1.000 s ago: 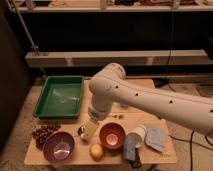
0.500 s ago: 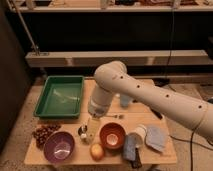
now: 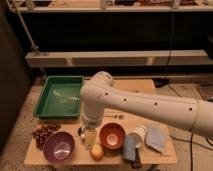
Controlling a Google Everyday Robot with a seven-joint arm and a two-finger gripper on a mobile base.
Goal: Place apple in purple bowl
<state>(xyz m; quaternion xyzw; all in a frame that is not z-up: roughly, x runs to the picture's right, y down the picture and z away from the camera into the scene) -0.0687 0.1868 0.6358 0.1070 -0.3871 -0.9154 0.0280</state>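
The apple, small and yellow-orange, sits on the wooden table near its front edge. It lies between the purple bowl on its left and an orange bowl on its right. My gripper points down just behind and above the apple, slightly to its left. It is open, with nothing between its fingers. The white arm reaches in from the right, bends above the table's middle and hides part of the tabletop. The purple bowl holds nothing.
A green tray lies at the back left. A dark red grape cluster lies behind the purple bowl. Right of the orange bowl are a white cup, a blue-grey block and a pale cloth. Shelving runs behind the table.
The arm has swung slightly left and the gripper has come down closer to the apple. The objects on the table have not moved.
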